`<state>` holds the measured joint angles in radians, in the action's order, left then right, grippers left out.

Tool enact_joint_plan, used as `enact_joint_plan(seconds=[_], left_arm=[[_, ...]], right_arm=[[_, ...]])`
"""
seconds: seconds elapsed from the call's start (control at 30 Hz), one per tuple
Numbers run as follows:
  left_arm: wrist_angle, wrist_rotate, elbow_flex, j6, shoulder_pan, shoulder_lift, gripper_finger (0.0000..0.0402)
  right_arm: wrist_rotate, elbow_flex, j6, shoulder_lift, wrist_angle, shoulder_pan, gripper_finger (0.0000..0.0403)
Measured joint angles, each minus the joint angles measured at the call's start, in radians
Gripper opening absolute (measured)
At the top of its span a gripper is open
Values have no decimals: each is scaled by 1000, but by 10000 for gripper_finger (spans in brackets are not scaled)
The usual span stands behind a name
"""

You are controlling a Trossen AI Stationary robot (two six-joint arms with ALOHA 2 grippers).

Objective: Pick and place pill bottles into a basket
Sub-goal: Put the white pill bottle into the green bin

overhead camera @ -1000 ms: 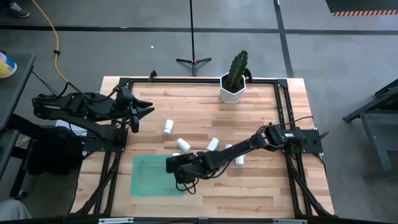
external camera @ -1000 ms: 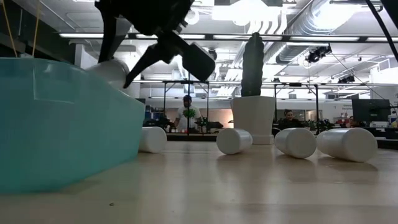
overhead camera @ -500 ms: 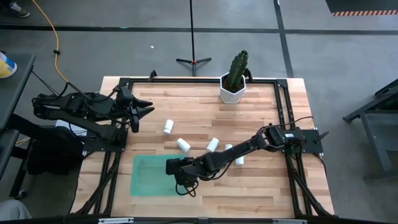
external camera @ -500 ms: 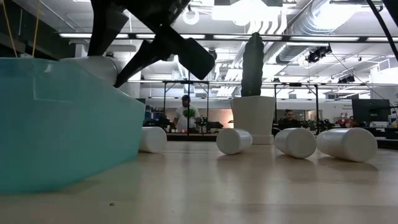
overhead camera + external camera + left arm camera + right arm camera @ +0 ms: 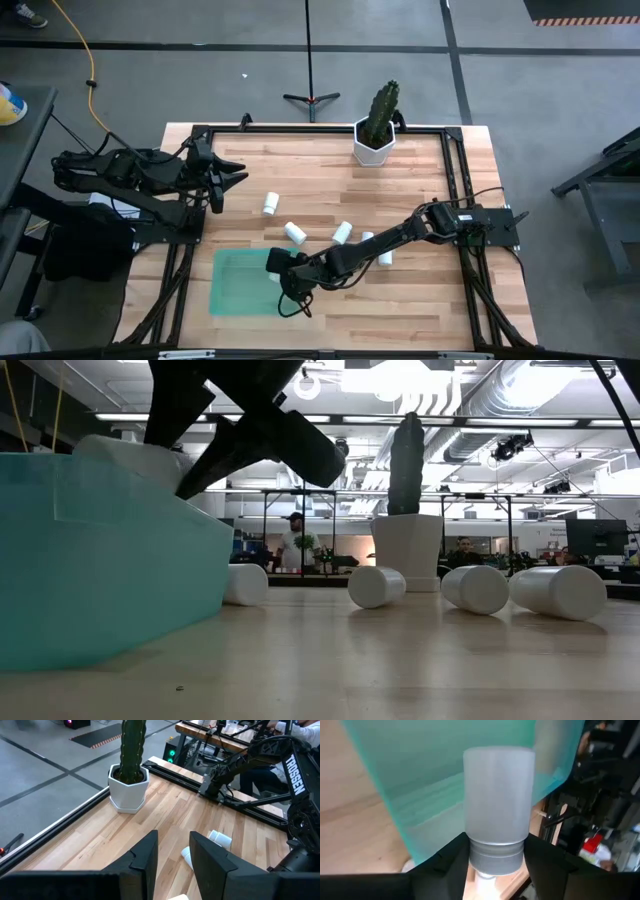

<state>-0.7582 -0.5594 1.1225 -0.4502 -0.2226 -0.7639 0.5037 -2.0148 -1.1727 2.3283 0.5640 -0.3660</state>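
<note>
A grey floor (image 5: pixel 150 80) crossed by dark lines surrounds the wooden table (image 5: pixel 330 180). Beyond its far edge stands a black tripod (image 5: pixel 310 97); a yellow cable (image 5: pixel 92 75) lies off its far left corner. Pipes and ducts (image 5: pixel 480 400) run overhead, with desks (image 5: pixel 300 575) behind.

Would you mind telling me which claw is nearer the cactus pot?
Left. The left claw waits at the table's left edge, level with the pot's side; the right claw is farther, over the green tray.
</note>
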Motion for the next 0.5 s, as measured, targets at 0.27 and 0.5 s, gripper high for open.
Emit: enact_joint_plan(seconds=[0.27,0.5], left_arm=[[0,2,0,0,0,0,147],[0,2,0,-1,0,0,147]], right_arm=[[20,0,127,0,-29,0,220],[236,0,181,0,-71,-1,243]])
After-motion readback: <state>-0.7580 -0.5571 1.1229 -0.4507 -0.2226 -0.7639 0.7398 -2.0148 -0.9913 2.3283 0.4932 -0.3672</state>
